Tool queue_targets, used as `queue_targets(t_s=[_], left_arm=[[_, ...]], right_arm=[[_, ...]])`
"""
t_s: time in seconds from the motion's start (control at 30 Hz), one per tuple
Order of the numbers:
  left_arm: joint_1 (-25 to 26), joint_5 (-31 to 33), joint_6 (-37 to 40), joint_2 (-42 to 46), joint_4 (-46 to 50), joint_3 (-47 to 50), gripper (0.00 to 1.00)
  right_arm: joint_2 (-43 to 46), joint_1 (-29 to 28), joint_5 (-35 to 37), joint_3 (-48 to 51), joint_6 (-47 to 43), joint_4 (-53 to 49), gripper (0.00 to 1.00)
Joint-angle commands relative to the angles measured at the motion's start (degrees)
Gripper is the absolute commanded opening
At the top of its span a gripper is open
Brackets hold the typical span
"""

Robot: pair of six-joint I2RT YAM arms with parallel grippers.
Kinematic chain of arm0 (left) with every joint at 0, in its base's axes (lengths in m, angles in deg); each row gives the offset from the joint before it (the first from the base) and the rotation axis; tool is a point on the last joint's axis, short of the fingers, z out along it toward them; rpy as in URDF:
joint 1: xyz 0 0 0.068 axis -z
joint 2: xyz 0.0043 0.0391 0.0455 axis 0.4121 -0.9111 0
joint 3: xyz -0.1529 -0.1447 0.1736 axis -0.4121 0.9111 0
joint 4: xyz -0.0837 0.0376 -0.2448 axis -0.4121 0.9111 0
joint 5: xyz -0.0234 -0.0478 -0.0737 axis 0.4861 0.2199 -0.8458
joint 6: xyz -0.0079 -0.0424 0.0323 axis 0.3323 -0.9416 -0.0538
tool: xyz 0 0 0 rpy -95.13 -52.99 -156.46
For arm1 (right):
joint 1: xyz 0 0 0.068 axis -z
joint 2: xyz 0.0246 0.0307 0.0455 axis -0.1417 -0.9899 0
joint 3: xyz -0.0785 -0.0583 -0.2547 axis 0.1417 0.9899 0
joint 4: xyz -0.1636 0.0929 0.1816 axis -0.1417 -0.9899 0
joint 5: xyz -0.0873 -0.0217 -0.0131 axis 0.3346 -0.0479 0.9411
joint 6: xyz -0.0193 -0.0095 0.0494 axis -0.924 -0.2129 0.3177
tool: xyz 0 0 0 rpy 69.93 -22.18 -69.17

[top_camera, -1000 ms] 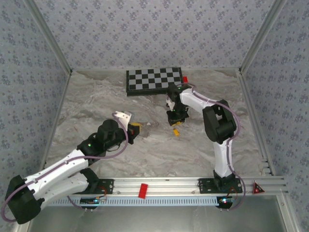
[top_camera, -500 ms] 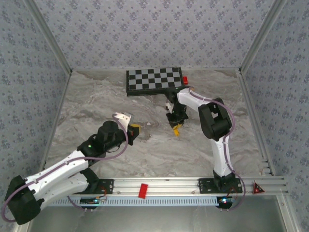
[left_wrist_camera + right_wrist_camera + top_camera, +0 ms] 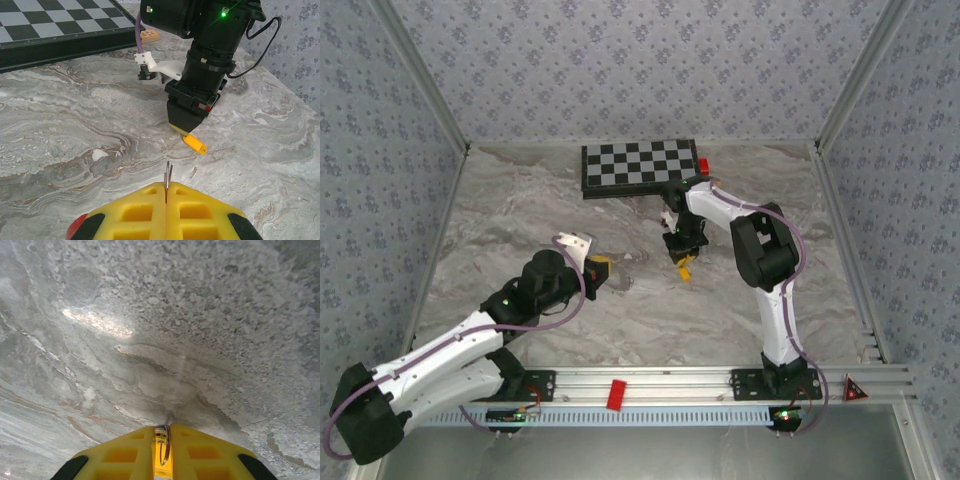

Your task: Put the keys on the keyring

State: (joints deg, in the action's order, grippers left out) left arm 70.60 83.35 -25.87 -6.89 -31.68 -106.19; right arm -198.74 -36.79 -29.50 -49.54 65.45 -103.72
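My left tool (image 3: 166,192) is clamped shut on the keyring (image 3: 167,177), its thin edge poking forward as a target, while my right tool (image 3: 184,131) pinches the key (image 3: 196,145) low over the middle of the bench (image 3: 75,125), ready for threading.

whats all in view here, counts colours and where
chessboard: one, black-white, table's far middle
small piece: one, orange, by chessboard's right end
metal loop: one, grey, pinched by the right gripper
metal sliver: one, grey, pinched by the left gripper
table: one, grey marble, under everything
tag: one, red, on near rail
triangle: one, red, rail's right end
left gripper: one, yellow fingers, shut on metal sliver
right gripper: one, yellow fingers, shut on metal loop
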Motion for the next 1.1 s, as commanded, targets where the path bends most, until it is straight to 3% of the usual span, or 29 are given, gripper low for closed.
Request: queue_targets(t_s=[0.0,0.13,0.4,0.73,1.07], left_arm=[[0.36,-1.16,-0.01,0.67,-2.55,-0.19,0.0],[0.37,-1.16,-0.04,0.67,-2.42,-0.19,0.0],[0.33,-0.49,-0.35,1.33,-1.88,-0.23,0.0],[0.33,0.78,-1.81,0.81,-1.34,-1.15,0.0],[0.43,1.23,-3.0,0.27,1.25,-3.56,0.0]], right_arm=[[-0.84,-0.27,-0.85,-1.35,-0.99,-2.26,0.1],[-0.82,-0.27,-1.18,-1.1,-0.99,-2.1,0.0],[3.91,-0.62,-0.59,3.74,0.74,3.33,0.0],[19.65,-2.37,3.97,21.48,6.42,24.83,0.0],[28.95,-4.02,8.93,40.21,11.1,49.29,0.0]])
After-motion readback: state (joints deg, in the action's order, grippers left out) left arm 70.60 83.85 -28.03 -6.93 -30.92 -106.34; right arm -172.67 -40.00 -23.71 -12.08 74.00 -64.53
